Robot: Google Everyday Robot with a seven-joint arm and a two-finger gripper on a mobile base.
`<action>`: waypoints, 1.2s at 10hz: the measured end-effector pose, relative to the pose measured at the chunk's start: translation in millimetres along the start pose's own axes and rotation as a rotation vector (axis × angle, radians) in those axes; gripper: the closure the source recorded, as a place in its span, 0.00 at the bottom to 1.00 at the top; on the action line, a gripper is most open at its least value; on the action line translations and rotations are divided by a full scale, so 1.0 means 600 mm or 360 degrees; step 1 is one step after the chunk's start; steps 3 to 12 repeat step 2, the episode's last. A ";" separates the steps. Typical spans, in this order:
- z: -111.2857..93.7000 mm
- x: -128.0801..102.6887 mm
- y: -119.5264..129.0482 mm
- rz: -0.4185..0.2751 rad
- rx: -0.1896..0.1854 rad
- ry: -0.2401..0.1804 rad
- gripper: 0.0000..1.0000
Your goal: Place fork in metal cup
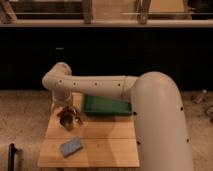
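Single view only. It looks from high behind my own arm (115,90), angled down and forward over the wooden table (105,135) toward the dark counter front beyond. My upper arm bulks large at right, very near the lens. My gripper (67,117) sits farther off, low at left over the table beside the green tray (105,106)

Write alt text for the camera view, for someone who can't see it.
A white robot arm reaches left over a wooden table, its pincer low at the metal cup near the left edge. A green tray lies at the table's back, and a blue-grey sponge at the front left.
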 end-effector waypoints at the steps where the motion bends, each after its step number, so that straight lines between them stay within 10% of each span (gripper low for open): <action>1: -0.001 0.001 -0.001 -0.0007 -0.0003 0.0002 0.20; 12: -0.002 0.001 0.000 -0.0010 -0.0007 0.0003 0.20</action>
